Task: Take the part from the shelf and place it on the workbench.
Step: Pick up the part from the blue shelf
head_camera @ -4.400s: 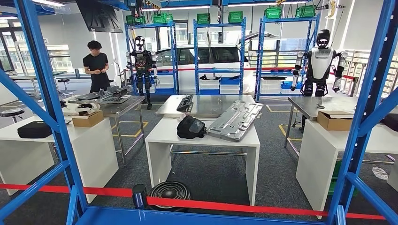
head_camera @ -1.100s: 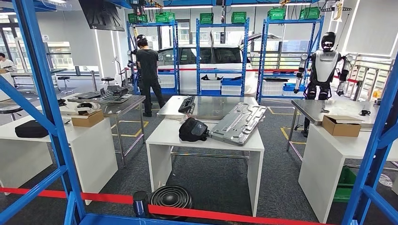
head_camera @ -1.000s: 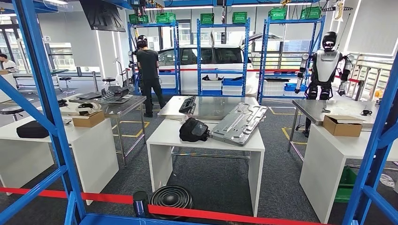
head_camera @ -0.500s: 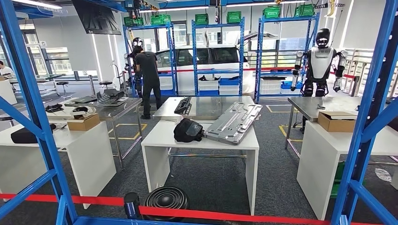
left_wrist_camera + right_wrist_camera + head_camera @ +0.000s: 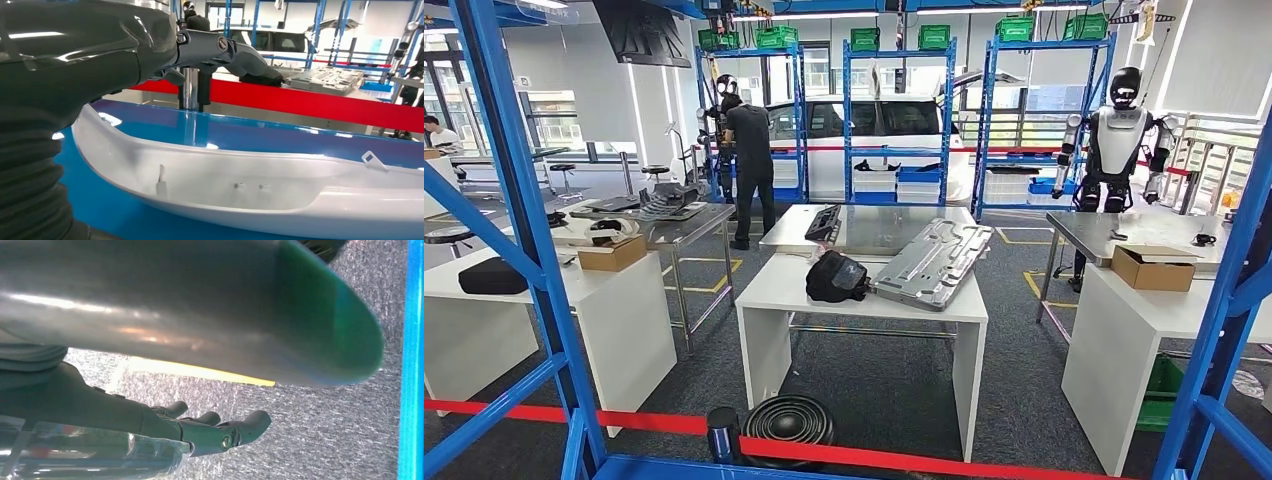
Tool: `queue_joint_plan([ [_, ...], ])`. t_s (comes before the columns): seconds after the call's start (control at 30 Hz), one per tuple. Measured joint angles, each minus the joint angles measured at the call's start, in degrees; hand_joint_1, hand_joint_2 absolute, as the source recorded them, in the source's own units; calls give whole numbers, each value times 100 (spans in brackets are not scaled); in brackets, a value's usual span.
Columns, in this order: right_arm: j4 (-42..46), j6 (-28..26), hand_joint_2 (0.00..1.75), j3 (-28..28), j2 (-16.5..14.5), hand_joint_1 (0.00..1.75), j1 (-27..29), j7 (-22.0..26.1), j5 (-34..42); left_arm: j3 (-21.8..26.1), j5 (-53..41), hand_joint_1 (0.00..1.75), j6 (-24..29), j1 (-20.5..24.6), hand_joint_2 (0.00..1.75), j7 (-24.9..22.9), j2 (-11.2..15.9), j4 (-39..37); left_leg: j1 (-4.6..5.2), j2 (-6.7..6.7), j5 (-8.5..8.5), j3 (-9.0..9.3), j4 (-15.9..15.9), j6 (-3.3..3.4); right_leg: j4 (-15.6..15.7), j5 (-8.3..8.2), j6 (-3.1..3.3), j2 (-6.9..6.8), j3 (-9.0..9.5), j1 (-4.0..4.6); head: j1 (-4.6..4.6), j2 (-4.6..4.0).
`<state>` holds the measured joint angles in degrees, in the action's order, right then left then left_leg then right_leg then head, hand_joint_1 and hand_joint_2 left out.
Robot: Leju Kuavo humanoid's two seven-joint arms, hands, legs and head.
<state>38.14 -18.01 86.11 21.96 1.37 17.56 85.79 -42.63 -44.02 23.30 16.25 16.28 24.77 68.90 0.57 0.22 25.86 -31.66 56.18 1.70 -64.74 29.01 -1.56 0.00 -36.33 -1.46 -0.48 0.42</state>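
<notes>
View swung back level; no grasp begun. White part (image 5: 260,195) lying on blue shelf (image 5: 250,135), left hand (image 5: 220,50) above, fingers apparently spread, holding nothing. Right hand (image 5: 210,432) hanging empty.

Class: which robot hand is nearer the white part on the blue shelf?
Left. The left robot hand hovers just above the white part; the right robot hand hangs over carpet.
</notes>
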Motion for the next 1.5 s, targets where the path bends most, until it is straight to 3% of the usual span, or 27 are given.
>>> queue_joint_plan([
  [0.07,-1,-24,0,-4,8,0,2,10,0,14,38,0,-11,36,175,21,-10,-45,21,-4,53,-40,90,-52,525,-167,26,2,260,-3,1,0],
  [0.13,2,-51,0,-7,13,0,10,17,0,31,65,0,-19,63,175,30,-15,-74,35,-4,78,-72,136,-86,593,-189,119,13,292,20,-9,0],
  [0.23,13,-77,0,-8,21,0,25,20,0,49,81,0,-19,72,175,38,-16,-93,-3,-6,197,-156,306,-150,606,-204,200,17,298,-3,-24,0],
  [0.33,23,-97,0,-8,28,0,22,20,0,59,83,0,-11,82,175,51,-16,-131,-63,-11,666,-610,1249,-257,610,-207,242,20,302,-8,-43,0],
  [0.4,24,-102,0,-8,28,0,21,19,0,55,82,0,-9,71,175,56,-20,-157,-88,-10,784,-872,1740,-276,608,-205,249,22,303,2,-48,0],
  [0.43,24,-102,0,-8,28,0,20,17,0,52,81,0,-9,68,175,59,-22,-165,-91,-12,689,-865,1689,-266,608,-204,249,25,307,8,-50,0],
  [0.47,24,-99,0,-8,26,0,18,14,0,53,81,0,-10,68,175,63,-22,-169,-86,-16,514,-754,1436,-241,609,-204,249,30,315,16,-51,0],
  [0.5,24,-90,0,-8,23,0,15,11,0,58,81,0,-13,74,175,69,-20,-171,-72,-21,306,-563,1035,-196,612,-203,248,36,324,19,-52,0],
  [0.57,22,-55,0,-8,7,0,3,7,0,78,90,0,-28,93,175,95,-14,-171,-25,-15,79,-229,358,-106,616,-205,241,45,326,31,-50,1],
  [0.67,10,12,0,-7,-17,0,-11,6,0,96,152,0,-96,121,175,152,-8,-171,38,2,60,-130,126,-41,648,-221,175,39,322,24,-52,0],
  [0.73,-2,48,0,-5,-31,0,-15,8,0,96,220,0,-139,137,175,199,-13,-171,22,10,-13,-50,-3,-3,578,-175,140,24,289,28,-48,0],
  [0.8,-28,91,0,-3,-33,0,-21,8,1,92,303,0,-166,159,175,257,-26,-176,-4,17,-85,9,-111,39,94,66,172,16,62,34,-33,0],
  [0.87,-82,170,0,3,-31,0,-23,-13,1,75,377,0,-172,169,175,323,-51,-203,2,15,-98,-4,-120,65,-646,365,192,16,-286,34,-21,0],
  [0.9,-119,218,0,9,-28,0,-21,-31,0,58,407,0,-172,168,175,354,-69,-226,6,13,-98,-9,-118,64,-866,426,171,16,-390,30,-16,0],
  [0.93,-153,264,0,14,-27,0,-21,-48,0,41,429,0,-171,168,175,383,-86,-247,7,9,-96,-11,-112,62,-876,398,129,15,-391,24,-13,0],
  [0.97,-191,303,0,19,-27,0,-22,-60,0,23,452,0,-168,170,175,405,-103,-264,4,5,-91,-10,-100,55,-656,287,72,12,-280,14,-9,0],
  [1.03,-262,356,0,26,-36,0,-32,-60,0,0,488,0,-159,184,175,429,-139,-290,6,-4,-53,-27,-28,6,139,-13,-11,3,118,-6,-1,0],
  [1.1,-322,378,0,28,-57,0,-48,-31,0,-14,519,0,-149,204,175,435,-171,-306,24,-6,-3,-70,67,-58,613,-164,34,6,351,-7,-2,0],
  [1.17,-363,378,0,31,-87,0,-60,2,0,-33,538,0,-141,215,175,435,-197,-311,27,-3,11,-96,106,-94,641,-177,123,16,359,5,-13,0],
  [1.23,-400,372,0,36,-128,0,-74,13,0,-49,550,0,-136,215,175,435,-223,-311,4,-5,86,-152,212,-137,646,-190,168,19,365,-11,-22,0],
  [1.3,-441,366,0,41,-167,0,-96,14,0,-55,555,0,-134,217,175,435,-246,-311,-29,-12,363,-368,690,-208,653,-199,204,21,370,-33,-35,0],
  [1.37,-491,372,0,50,-195,0,-115,15,0,-74,558,0,-140,210,175,436,-274,-311,-65,-15,696,-720,1449,-264,652,-199,219,21,365,-30,-45,0],
  [1.4,-521,384,0,55,-209,0,-120,14,0,-92,559,0,-146,204,175,438,-292,-312,-81,-15,764,-854,1713,-277,651,-198,220,21,364,-29,-47,0],
  [1.43,-557,401,0,60,-226,0,-126,13,0,-113,560,0,-152,200,175,440,-311,-314,-92,-15,723,-895,1773,-278,651,-198,220,22,367,-27,-48,0],
  [1.47,-592,422,0,63,-243,0,-134,11,0,-130,559,0,-157,201,175,442,-331,-315,-99,-15,581,-824,1604,-269,651,-197,220,26,371,-26,-49,0],
  [1.5,-624,439,0,66,-260,0,-145,10,0,-141,557,0,-158,211,175,444,-345,-315,-100,-18,375,-655,1241,-246,652,-197,219,32,378,-24,-50,0],
])
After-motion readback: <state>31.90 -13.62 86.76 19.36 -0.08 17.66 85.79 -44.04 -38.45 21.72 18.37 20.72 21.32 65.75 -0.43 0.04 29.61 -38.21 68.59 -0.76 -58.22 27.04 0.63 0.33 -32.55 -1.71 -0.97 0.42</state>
